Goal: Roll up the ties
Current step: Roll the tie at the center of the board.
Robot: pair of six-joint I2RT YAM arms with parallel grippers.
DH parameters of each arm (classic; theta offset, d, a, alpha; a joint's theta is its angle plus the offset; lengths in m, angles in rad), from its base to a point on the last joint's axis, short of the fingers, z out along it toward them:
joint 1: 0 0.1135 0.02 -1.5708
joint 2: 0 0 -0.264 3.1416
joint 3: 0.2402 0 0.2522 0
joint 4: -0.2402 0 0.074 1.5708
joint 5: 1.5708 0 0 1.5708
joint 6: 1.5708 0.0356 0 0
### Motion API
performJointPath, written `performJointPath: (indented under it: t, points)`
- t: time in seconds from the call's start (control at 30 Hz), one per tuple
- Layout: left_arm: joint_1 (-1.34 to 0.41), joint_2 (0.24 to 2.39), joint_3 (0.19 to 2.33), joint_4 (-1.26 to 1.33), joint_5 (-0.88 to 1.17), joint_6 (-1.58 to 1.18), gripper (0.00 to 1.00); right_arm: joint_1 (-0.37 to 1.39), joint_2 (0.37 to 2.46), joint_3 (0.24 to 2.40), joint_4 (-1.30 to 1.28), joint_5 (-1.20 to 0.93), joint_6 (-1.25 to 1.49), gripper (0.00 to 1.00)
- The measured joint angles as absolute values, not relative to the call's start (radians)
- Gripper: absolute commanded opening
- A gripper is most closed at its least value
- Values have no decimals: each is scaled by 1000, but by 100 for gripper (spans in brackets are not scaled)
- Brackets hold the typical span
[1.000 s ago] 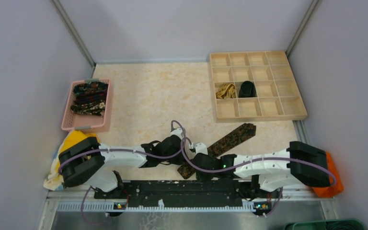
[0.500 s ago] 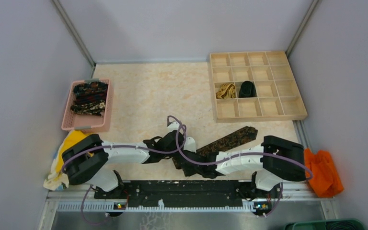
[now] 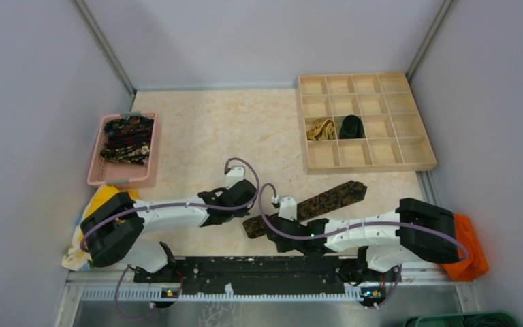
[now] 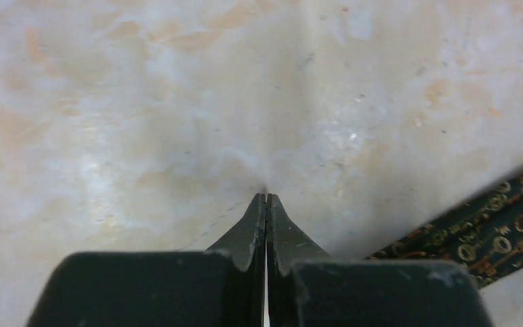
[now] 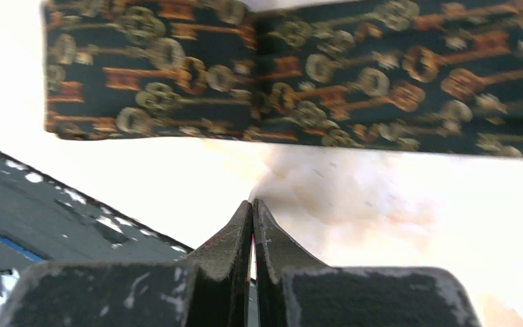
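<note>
A dark tie with a brown-gold key pattern [image 3: 313, 204] lies flat and diagonal on the table, near end at front centre. It also shows in the left wrist view [image 4: 497, 231] and in the right wrist view [image 5: 293, 75], where its near end looks folded over. My left gripper [image 3: 244, 197] is shut and empty, just left of the tie. My right gripper [image 3: 271, 238] is shut and empty, on the near side of the tie's near end. A tan-gold rolled tie [image 3: 321, 128] and a black rolled tie [image 3: 351, 127] sit in neighbouring tray compartments.
A wooden compartment tray [image 3: 408, 160] stands at the back right. A pink basket [image 3: 95, 170] at the left holds several dark patterned ties [image 3: 128, 139]. A yellow cloth [image 3: 102, 199] lies by the left arm, an orange cloth [image 3: 468, 255] by the right arm. A black rail [image 3: 259, 267] runs along the front edge.
The tie's near end has shifted up and left. My left gripper has moved a little to the left, just off the tie. My right arm has shifted slightly, its gripper now below the tie's end.
</note>
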State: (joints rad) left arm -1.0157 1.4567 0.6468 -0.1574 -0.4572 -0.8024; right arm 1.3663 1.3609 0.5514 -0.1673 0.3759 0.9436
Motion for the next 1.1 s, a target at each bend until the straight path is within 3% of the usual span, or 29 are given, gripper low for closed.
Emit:
performJointPath:
  t: [0.23, 0.53, 0.77, 1.1]
  points:
    - [-956, 1385, 678, -251, -514, -777, 0, 1349, 1245, 524, -421, 446, 1129, 0]
    - [-847, 1425, 715, -134, -407, -666, 0, 1159, 1190, 516, -571, 484, 1234, 0]
    - [-825, 1531, 794, -61, -304, -619, 0, 981, 1177, 487, -497, 464, 1150, 0]
    - [-793, 1527, 783, -57, -271, -612, 0, 924, 1346, 574, -337, 482, 986, 0]
